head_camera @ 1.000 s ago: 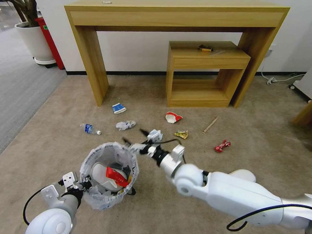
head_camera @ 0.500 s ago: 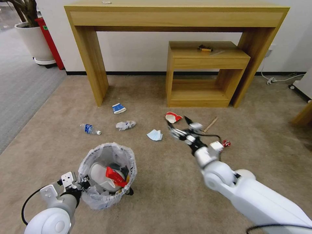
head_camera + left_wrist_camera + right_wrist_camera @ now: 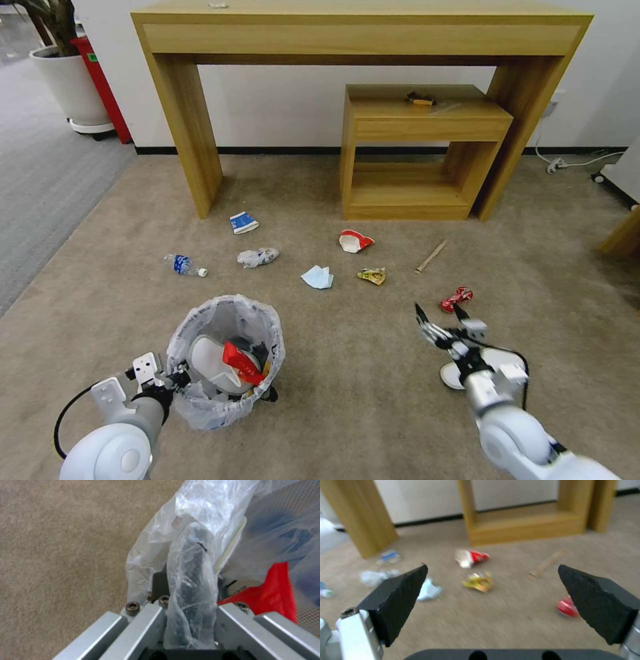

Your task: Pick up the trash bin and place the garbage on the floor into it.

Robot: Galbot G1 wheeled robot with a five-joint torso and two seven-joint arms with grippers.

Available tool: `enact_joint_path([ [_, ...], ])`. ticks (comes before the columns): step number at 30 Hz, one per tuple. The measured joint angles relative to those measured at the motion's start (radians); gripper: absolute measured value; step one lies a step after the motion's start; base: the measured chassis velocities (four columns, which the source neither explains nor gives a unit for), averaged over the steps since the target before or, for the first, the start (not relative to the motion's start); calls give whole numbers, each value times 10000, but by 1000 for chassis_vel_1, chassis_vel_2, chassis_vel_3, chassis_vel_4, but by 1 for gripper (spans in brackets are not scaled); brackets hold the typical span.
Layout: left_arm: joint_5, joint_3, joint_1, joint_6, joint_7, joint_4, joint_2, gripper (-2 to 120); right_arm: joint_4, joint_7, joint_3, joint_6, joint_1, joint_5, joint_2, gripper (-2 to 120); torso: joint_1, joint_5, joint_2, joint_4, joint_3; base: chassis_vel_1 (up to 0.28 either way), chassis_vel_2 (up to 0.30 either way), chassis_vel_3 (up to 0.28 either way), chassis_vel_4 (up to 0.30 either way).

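The trash bin, black with a crinkled whitish bag, sits on the beige floor at the near left. It holds a white slipper and a red wrapper. My left gripper is shut on its bagged rim. My right gripper hangs open and empty at the near right, just short of the crushed red can and over a white slipper. Farther out lie a blue mask, a yellow wrapper, a red-white cup and a wooden stick.
A blue-white carton, a small bottle and a crushed clear bottle lie left of centre. A tall wooden table and a low shelf stand at the wall. A white plant pot stands far left.
My right arm swung from beside the bin's rim out to the right, then drew back toward me, open throughout. The blue mask it hid now shows. The bin and left gripper stayed put.
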Motion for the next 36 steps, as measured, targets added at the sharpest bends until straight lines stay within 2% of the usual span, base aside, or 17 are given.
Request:
enact_joint_path([
  [9,51,109,-65,-20,18,137,0,0,-288,-201,903,169,-1333,372,172,100,0,-1,0,2,0,0,0,0,0],
  [18,78,176,-73,-67,61,233,17,0,-829,-157,1052,230,-2424,725,693,100,0,-2,0,0,1,0,0,0,0],
  [29,63,241,-82,-83,72,332,117,0,-1555,-107,837,335,-2563,888,1430,100,0,-2,0,1,1,0,0,0,0],
  [36,44,223,-86,-110,97,393,174,0,-1727,-138,826,555,-2431,756,1536,100,0,-3,0,2,1,0,0,0,0],
])
